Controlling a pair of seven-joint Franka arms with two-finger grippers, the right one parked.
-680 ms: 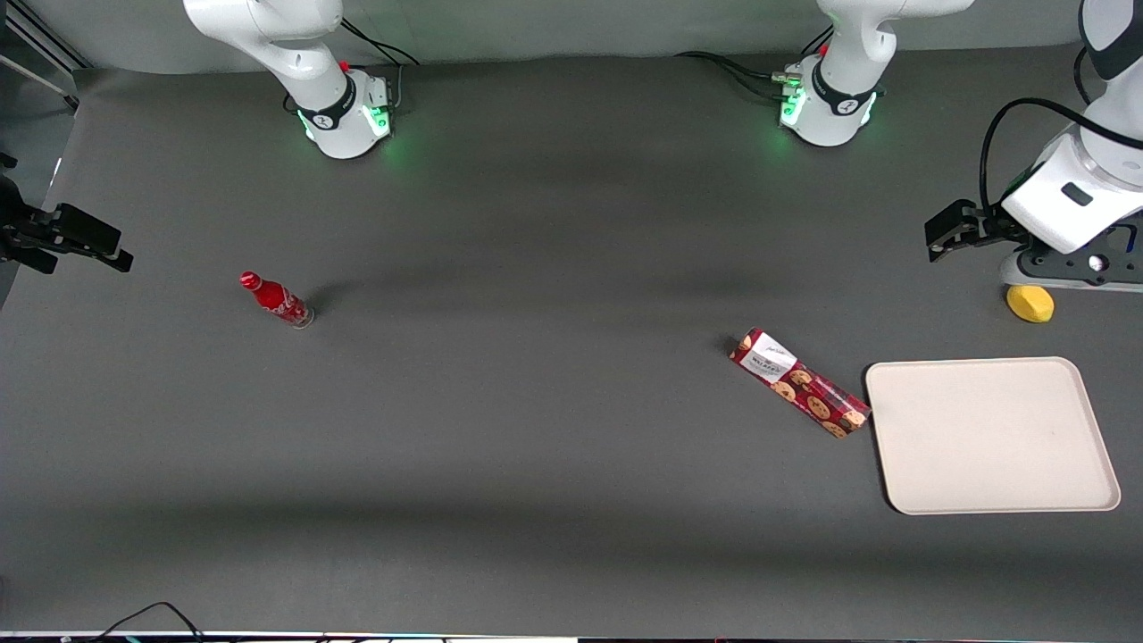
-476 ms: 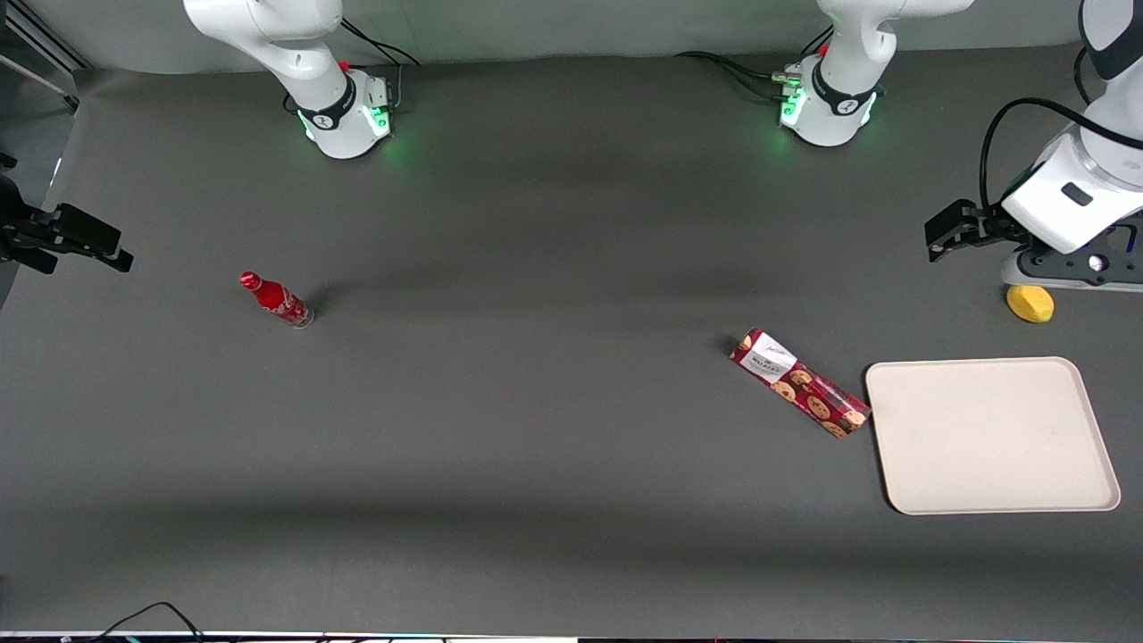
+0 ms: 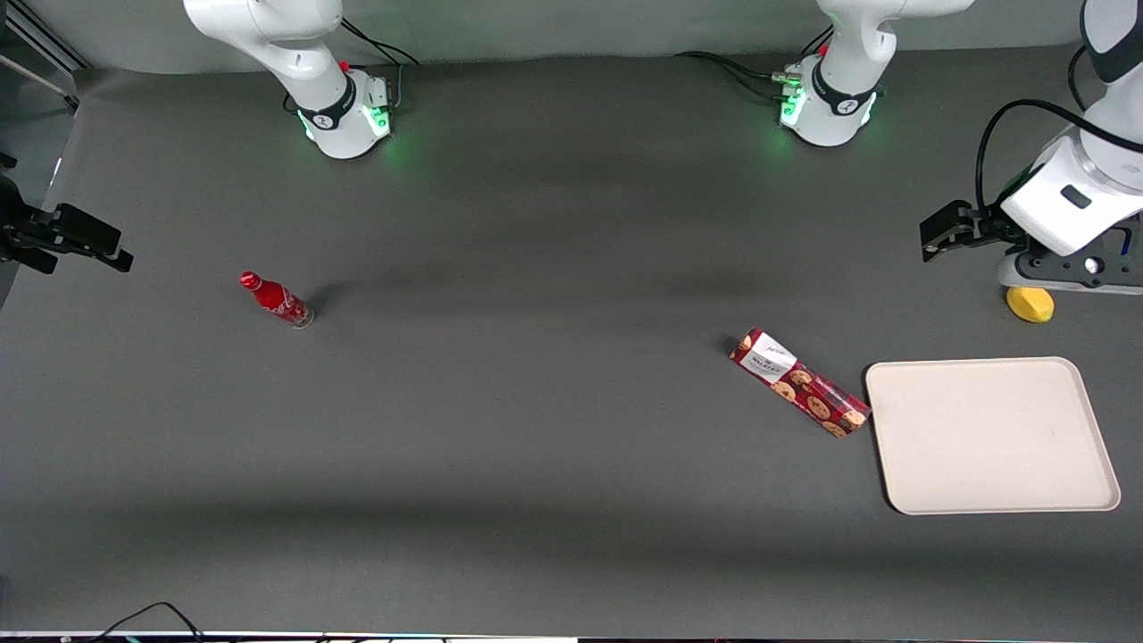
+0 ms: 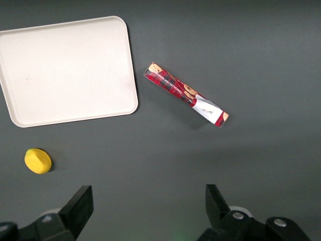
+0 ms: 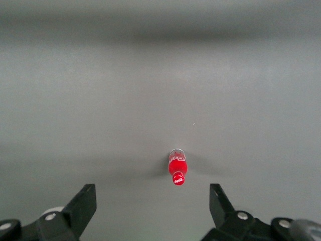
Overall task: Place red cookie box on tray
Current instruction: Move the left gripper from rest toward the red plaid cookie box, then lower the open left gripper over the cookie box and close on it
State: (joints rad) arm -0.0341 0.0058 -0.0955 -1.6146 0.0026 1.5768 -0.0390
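Dark grey desk (image 3: 536, 429) with four things lying on it, well spread out.

The left arm's hand (image 4: 148, 213) hangs above the desk at the working arm's end, its fingers spread wide with nothing between them. Almost under it lies a small yellow object (image 3: 1030, 304). Nearer the front camera than the hand sits the tray (image 3: 991, 435), flat and bare. Just beside the tray's edge, apart from it by a sliver, the red cookie box (image 3: 800, 382) lies flat and askew, its white-label end pointing away from the tray. Well apart from the hand, toward the parked arm's end, stands a small red bottle (image 3: 276, 299).
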